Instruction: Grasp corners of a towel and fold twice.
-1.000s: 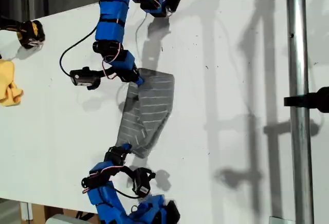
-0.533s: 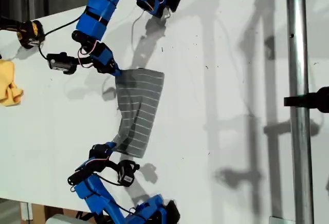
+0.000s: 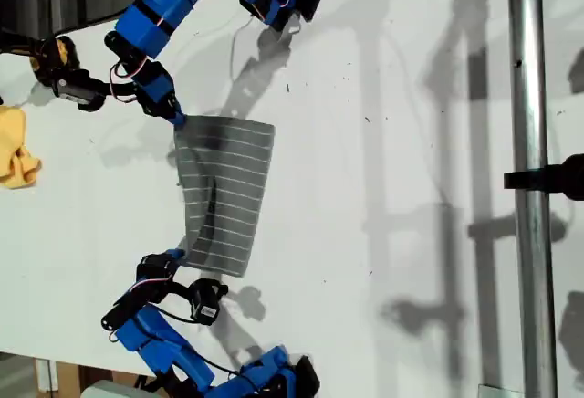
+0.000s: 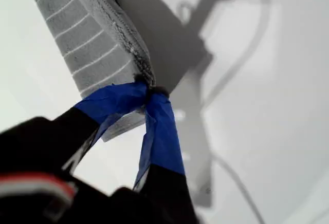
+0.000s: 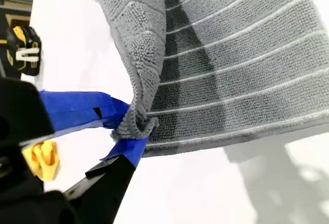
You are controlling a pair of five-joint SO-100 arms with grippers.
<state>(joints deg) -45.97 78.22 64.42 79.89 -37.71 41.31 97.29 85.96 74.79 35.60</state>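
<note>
My first gripper [image 4: 149, 93], its fingers wrapped in blue tape, is pinched tight on one corner of the grey square cloth towel with thin white stripes [image 4: 77, 34]. The corner's looped edge is bunched between the tips. My second gripper [image 5: 131, 126], taped the same blue, is clamped on another corner of the towel [image 5: 231, 70]. There the cloth curls up from the jaws in a thick fold before spreading flat.

In the exterior view the towel [image 3: 224, 193] hangs spread over the white table [image 3: 383, 188], left of centre. It is stretched between my first gripper [image 3: 176, 120] at its upper left tip and my second gripper [image 3: 176, 256] at its lower left tip. The stripes run across it, and a dark crease slants down its left half. Its right edge rests on the table.

A small crumpled yellow cloth [image 3: 16, 156] lies at the exterior view's left edge, well apart from the towel. A black-and-yellow object [image 3: 55, 56] sits above it. Arm shadows fall across the bare table. A shiny metal pole [image 3: 529, 188] runs from top to bottom at the exterior view's right, with a black clamp [image 3: 547, 179] on it.
</note>
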